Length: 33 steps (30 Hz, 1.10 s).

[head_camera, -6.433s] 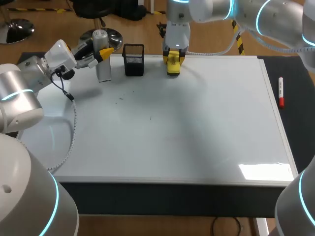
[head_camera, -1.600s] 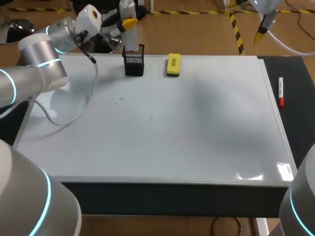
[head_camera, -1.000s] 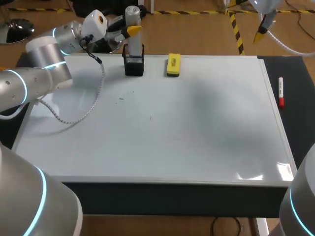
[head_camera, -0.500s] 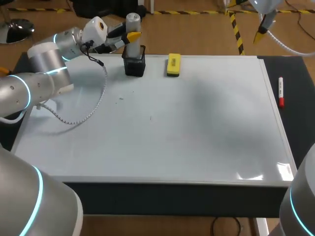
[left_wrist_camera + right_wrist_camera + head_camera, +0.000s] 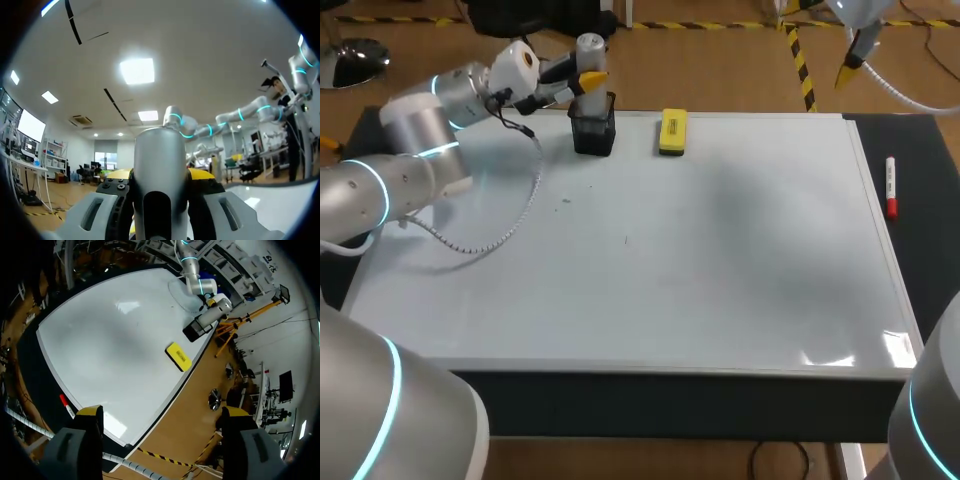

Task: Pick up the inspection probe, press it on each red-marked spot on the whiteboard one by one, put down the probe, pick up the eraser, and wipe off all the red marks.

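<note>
At the upper left, our left pincer (image 5: 585,79) pinches the silver probe (image 5: 588,46) just above the black mesh holder (image 5: 593,132). The yellow eraser (image 5: 672,132) lies top-middle on the whiteboard (image 5: 680,270). At the upper right, our right pincer (image 5: 847,68) hangs spread.
</note>
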Each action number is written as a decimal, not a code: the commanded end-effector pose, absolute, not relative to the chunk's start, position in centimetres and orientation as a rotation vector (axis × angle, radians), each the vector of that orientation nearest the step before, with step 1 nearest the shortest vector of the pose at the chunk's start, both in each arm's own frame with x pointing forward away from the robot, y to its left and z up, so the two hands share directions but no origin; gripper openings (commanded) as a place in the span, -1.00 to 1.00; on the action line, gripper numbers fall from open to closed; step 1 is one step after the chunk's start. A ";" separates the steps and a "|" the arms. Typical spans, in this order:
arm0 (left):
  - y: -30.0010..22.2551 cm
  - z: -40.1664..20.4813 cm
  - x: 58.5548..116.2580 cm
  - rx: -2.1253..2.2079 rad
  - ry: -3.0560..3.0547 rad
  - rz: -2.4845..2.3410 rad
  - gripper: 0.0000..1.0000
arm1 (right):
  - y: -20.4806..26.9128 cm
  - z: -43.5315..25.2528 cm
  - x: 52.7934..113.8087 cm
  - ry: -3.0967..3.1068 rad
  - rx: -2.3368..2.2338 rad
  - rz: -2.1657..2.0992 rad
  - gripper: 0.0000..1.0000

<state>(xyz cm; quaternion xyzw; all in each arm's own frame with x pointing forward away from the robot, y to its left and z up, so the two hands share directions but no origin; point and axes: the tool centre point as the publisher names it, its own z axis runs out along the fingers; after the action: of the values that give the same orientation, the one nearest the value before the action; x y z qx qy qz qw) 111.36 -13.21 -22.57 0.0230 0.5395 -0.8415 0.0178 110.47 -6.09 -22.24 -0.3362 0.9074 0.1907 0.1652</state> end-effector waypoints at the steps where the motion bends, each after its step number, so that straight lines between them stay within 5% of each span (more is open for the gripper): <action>1: -13.3 -23.6 112.4 0.092 1.674 -2.635 -1.00 | -6.1 -22.2 110.5 2.588 -0.962 0.539 1.00; 16: -13.3 -25.0 112.8 0.114 1.698 -2.640 -1.00 | -6.1 -22.2 110.5 2.588 -0.962 0.539 1.00; 18: -13.3 -25.1 112.8 0.121 1.704 -2.640 -0.04 | -6.1 -22.2 110.5 2.588 -0.962 0.539 1.00; 19: -13.3 -25.1 112.8 0.122 1.705 -2.639 0.89 | -6.1 -22.2 110.5 2.588 -0.962 0.539 1.00; 20: -13.3 -25.1 112.8 0.122 1.707 -2.637 1.00 | -6.1 -22.2 110.5 2.588 -0.962 0.539 1.00; 33: -13.1 -24.1 112.5 0.137 1.711 -2.615 1.00 | -6.1 -22.2 110.5 2.588 -0.962 0.539 1.00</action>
<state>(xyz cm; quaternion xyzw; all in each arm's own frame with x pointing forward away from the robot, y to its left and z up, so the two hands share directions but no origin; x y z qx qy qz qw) 112.36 -13.19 -24.47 0.0414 0.5435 -0.8384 0.0062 110.47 -6.09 -22.25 -0.3362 0.9073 0.1908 0.1653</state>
